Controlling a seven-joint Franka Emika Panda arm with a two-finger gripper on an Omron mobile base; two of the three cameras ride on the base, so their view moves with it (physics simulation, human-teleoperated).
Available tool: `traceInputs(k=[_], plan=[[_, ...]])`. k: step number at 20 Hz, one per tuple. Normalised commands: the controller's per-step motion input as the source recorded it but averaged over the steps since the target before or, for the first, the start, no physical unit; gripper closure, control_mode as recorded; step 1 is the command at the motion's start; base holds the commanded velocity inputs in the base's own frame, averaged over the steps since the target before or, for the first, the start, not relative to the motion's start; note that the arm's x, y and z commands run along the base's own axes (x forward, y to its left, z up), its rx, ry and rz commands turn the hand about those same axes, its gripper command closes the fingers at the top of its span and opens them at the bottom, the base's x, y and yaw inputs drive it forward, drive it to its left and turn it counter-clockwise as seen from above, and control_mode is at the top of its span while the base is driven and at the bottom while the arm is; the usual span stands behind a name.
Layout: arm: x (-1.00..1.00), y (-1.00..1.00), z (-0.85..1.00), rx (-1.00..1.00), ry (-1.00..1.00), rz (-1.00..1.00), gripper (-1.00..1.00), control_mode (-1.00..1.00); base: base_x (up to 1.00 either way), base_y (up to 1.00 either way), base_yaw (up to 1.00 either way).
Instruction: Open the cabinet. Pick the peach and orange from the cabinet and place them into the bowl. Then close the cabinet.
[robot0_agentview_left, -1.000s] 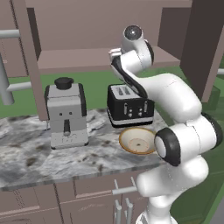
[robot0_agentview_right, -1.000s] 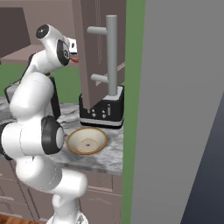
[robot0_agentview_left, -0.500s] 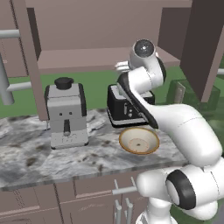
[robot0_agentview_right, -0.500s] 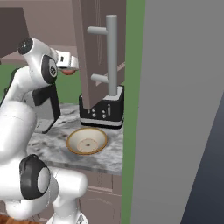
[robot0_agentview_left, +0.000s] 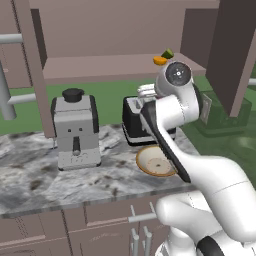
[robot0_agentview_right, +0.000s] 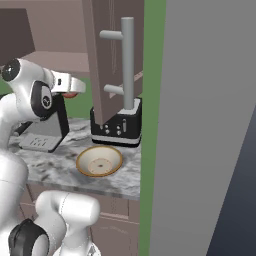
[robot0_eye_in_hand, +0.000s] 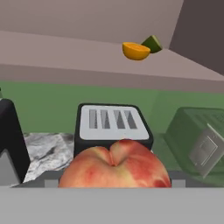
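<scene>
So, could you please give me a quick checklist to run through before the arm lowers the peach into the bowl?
1. Cabinet doors open: ok.
2. Peach in the gripper: ok, it sits right at the hand.
3. Bowl free to receive fruit: ok, nothing lies in it.
4. Gripper directly above the bowl: not ok, it faces the toaster, bowl lower down.
5. Orange waiting on the shelf: ok, beside a green fruit.

Reddish-pink peach, orange-yellow orange
</scene>
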Motion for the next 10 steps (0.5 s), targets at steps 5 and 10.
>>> traceInputs(k=[5,10], plan=[[-0.01,0.00,-0.20,0.01,0.11,0.00,1.00,-1.00,0.00,0.00,0.00],[-0.05,0.00,-0.07,0.10,0.32,0.00,1.00,-1.00,0.00,0.00,0.00]])
